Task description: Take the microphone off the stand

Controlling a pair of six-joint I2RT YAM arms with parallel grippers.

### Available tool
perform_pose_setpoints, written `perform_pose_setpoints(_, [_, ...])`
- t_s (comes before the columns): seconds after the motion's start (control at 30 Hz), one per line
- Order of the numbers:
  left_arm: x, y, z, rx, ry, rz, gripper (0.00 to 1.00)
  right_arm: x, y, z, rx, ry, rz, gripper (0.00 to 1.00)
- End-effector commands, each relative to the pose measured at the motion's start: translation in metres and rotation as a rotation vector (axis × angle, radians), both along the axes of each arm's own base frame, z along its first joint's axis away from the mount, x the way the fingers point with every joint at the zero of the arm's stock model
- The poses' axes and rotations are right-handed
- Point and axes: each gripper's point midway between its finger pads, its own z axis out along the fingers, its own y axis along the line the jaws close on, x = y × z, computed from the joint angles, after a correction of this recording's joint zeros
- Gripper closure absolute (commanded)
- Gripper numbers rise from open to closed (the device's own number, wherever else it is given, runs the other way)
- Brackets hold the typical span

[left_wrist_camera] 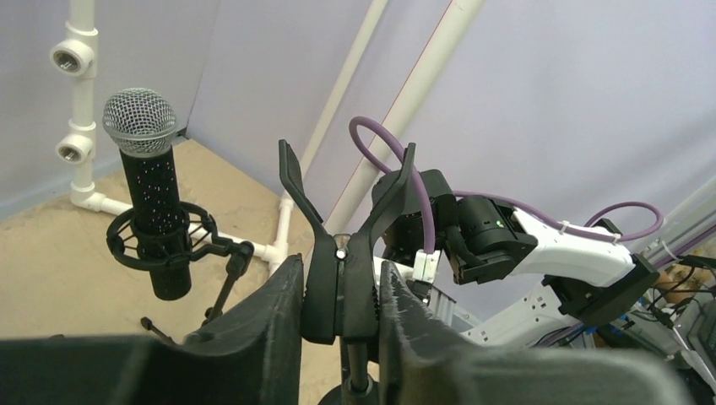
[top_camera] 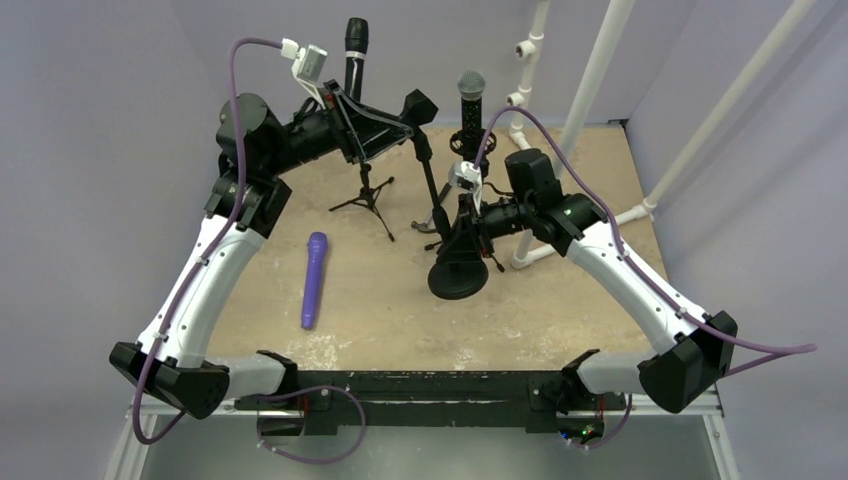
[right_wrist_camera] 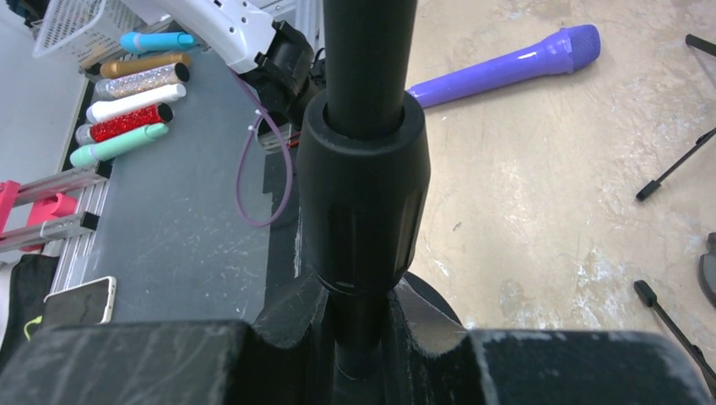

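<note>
While both pincers clamp one stand, step in hand: steadying it, I'd say, though its clip holds nothing.
Left gripper point(left_wrist_camera: 341, 312): closed on the black spring-jawed plastic clip point(left_wrist_camera: 355, 283), centre of its wrist view.
Right gripper point(right_wrist_camera: 359, 337): gripping the black metal stand pole point(right_wrist_camera: 363, 59) under its collar.
Mounted: silver mesh-headed black microphone point(top_camera: 470, 90) in a shock mount, upper centre; plain black microphone point(top_camera: 355, 50) on a tripod, top.
Loose: purple plastic microphone point(top_camera: 314, 280), left of centre.
Which is meant: cannot tell.
Next move: probably releasing the clip and reaching for a mounted microphone.
Surface: scuffed tan board point(top_camera: 560, 300).
Room: lilac walls point(top_camera: 120, 80), white pipes point(top_camera: 590, 90).
</note>
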Motion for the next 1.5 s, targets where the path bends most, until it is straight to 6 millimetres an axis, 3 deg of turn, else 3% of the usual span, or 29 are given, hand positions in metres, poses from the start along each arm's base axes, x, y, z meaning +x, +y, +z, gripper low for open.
perform_pose_setpoints(0.0, [-0.003, -0.009, -0.007, -0.001, -0.015, -0.041, 1.0, 0.001, -0.002, 0.025, 0.052, -0.104, 0.002, 1.0])
perform_pose_setpoints(0.37, [-0.015, -0.018, -0.069, 0.098, 0.013, -0.098, 1.0, 0.006, -0.002, 0.037, 0.066, -0.123, -0.021, 1.0])
perform_pose_setpoints(0.83, [-0.04, -0.023, -0.116, 0.152, 0.021, -0.191, 1.0, 0.013, -0.003, 0.063, 0.117, -0.127, -0.036, 1.0])
perform_pose_setpoints(0.87, [-0.041, -0.023, -0.118, 0.151, 0.018, -0.198, 0.9, 0.014, -0.003, 0.064, 0.119, -0.128, -0.036, 1.0])
perform_pose_setpoints(1.03, [-0.043, -0.022, -0.119, 0.15, 0.002, -0.196, 0.17, 0.013, -0.004, 0.065, 0.126, -0.124, -0.032, 1.0])
perform_pose_setpoints(1.1, [-0.042, -0.022, -0.118, 0.147, 0.003, -0.188, 0.01, 0.011, -0.004, 0.068, 0.134, -0.121, -0.028, 1.0])
perform_pose_setpoints(1.47, [-0.033, -0.03, -0.104, 0.075, -0.007, -0.194, 0.0, 0.012, 0.006, 0.083, 0.205, -0.021, -0.003, 1.0])
